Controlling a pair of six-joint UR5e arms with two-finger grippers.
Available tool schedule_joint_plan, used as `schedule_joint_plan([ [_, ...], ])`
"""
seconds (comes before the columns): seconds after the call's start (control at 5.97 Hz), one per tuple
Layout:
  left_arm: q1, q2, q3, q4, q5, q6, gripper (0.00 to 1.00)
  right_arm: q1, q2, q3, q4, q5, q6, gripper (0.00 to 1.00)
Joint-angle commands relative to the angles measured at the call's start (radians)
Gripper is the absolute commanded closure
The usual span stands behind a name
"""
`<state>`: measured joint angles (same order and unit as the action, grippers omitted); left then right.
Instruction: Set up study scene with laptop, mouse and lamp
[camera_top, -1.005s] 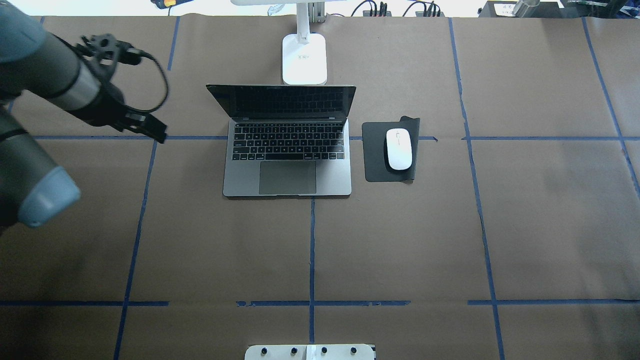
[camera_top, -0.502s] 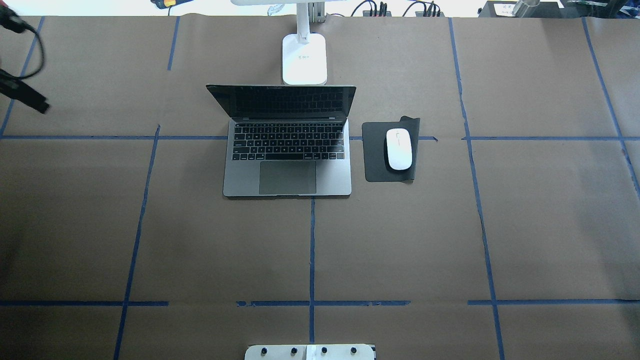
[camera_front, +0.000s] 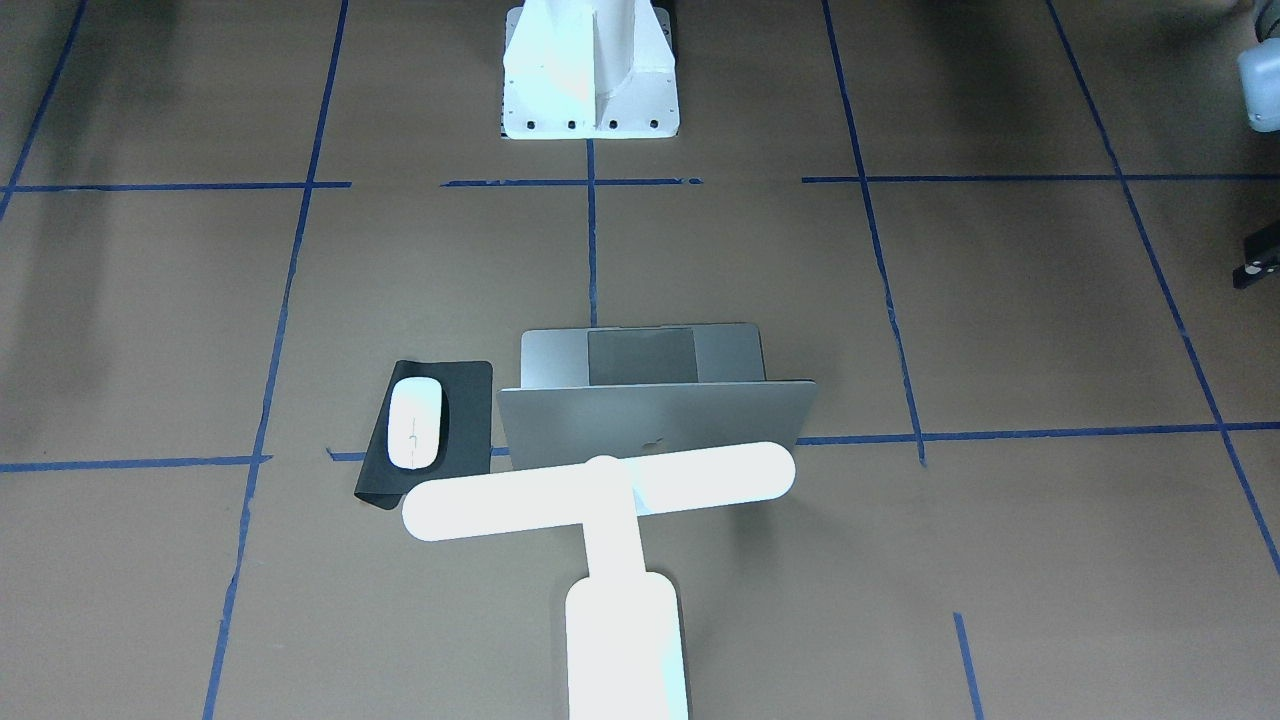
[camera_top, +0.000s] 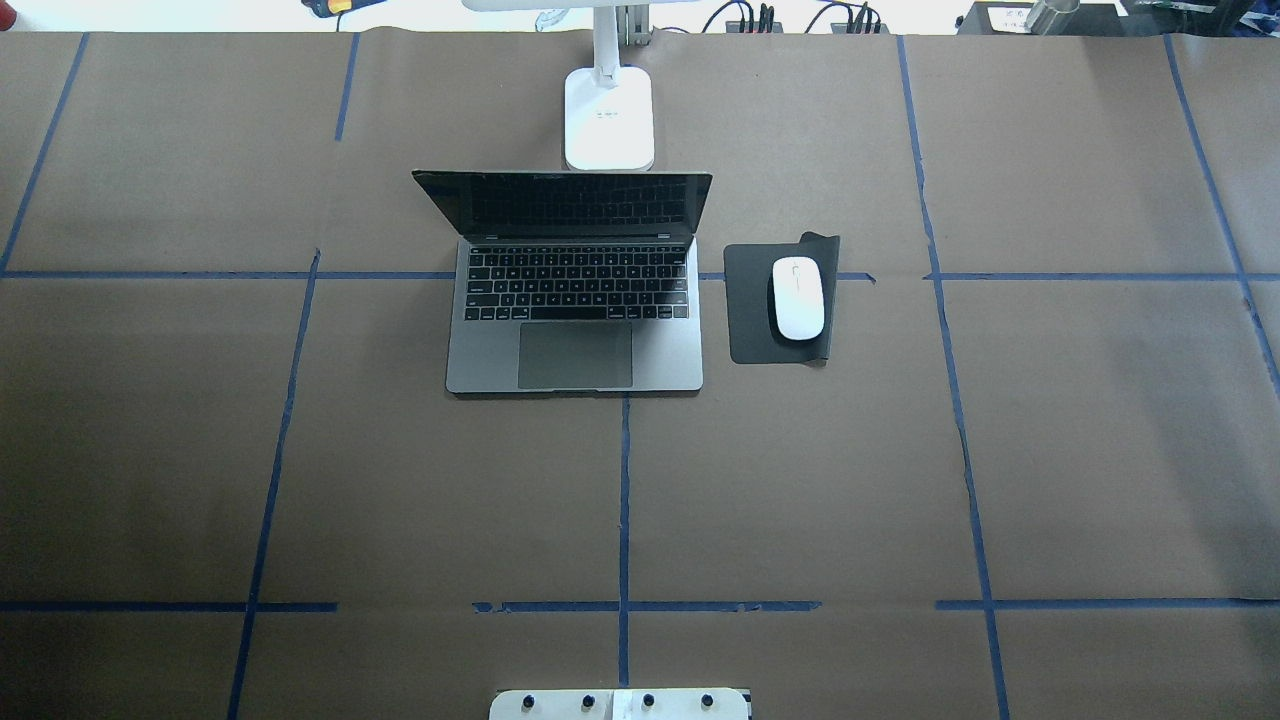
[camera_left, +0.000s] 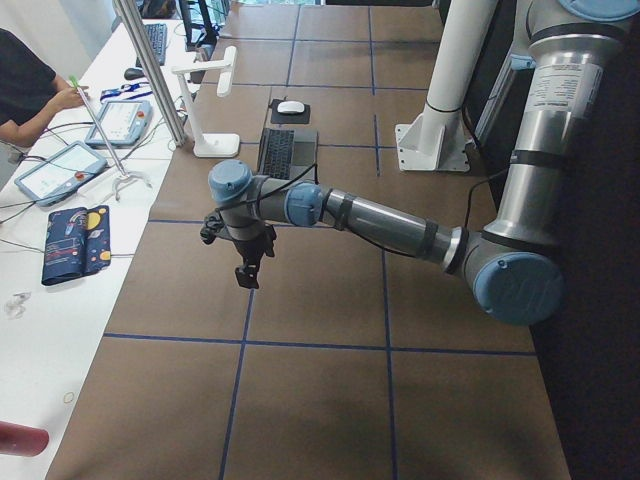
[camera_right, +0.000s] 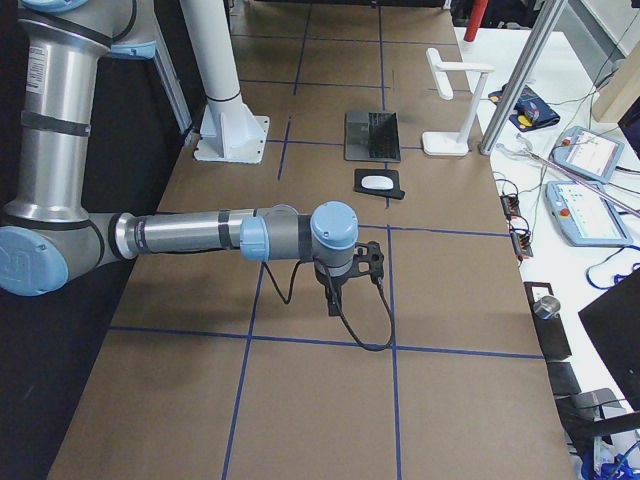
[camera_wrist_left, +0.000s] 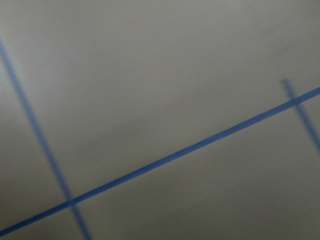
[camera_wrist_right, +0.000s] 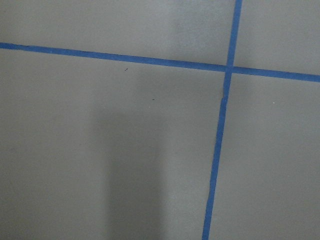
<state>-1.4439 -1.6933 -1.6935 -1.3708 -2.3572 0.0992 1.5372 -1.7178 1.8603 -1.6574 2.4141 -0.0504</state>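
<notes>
The laptop (camera_top: 575, 330) stands open at the table's middle, its keyboard toward the robot and its apple-logo lid (camera_front: 650, 420) toward the front-facing camera. The white mouse (camera_top: 797, 298) lies on a black mat (camera_top: 748, 310) just right of it. The white T-shaped lamp (camera_front: 600, 490) stands behind the laptop, with its base (camera_top: 609, 118) close to the lid. My left gripper (camera_left: 245, 278) hangs over bare table far off to the left, and only a dark sliver (camera_front: 1258, 268) of it shows at the front view's edge. My right gripper (camera_right: 333, 303) hangs over bare table far off to the right. I cannot tell whether either is open or shut.
Brown paper with blue tape lines (camera_top: 624, 500) covers the table. The white robot pedestal (camera_front: 590, 70) stands at the near edge. A side bench with tablets (camera_left: 60, 170) and a person runs along the far side. Both wrist views show only paper and tape.
My left arm has pulled back to the left and out of the overhead view. The laptop, mouse and lamp have not moved.
</notes>
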Motion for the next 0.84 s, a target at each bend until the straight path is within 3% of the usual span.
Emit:
schedule_joint_plan([
  [0.0, -0.141, 0.049, 0.047, 0.001, -0.014, 0.008, 0.00, 0.055, -0.005, -0.010, -0.016, -0.044, -0.005, 0.00],
  [0.33, -0.202, 0.053, 0.058, 0.007, -0.013, 0.001, 0.00, 0.037, -0.009, 0.034, -0.028, -0.058, -0.006, 0.00],
  [0.5, -0.196, 0.043, 0.087, -0.005, 0.040, -0.027, 0.00, 0.029, -0.025, 0.024, -0.028, -0.073, -0.041, 0.00],
  [0.67, -0.197, 0.053, 0.054, 0.008, 0.053, -0.036, 0.00, 0.029, -0.017, 0.001, -0.028, -0.060, -0.043, 0.00],
])
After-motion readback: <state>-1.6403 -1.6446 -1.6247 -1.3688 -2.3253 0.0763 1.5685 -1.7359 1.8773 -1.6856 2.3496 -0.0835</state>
